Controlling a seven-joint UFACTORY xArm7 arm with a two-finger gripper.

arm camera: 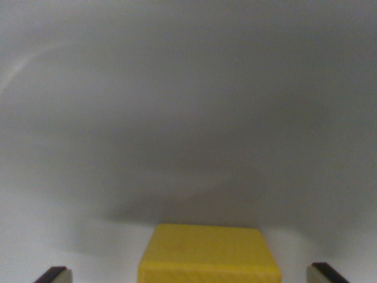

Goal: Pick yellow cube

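The yellow cube (209, 253) rests on a pale grey surface at the bottom centre of the wrist view, its lower part cut off by the frame edge. My gripper (191, 275) is open: one fingertip (54, 275) shows at the bottom left corner and the other at the bottom right. The cube lies between the two tips, with a wide gap on each side and no contact. It sits a little nearer the wrist view's right finger than the left one.
A plain pale grey surface (188, 106) fills the view beyond the cube, blurred and shadowed in the middle. A soft shadow lies just behind the cube.
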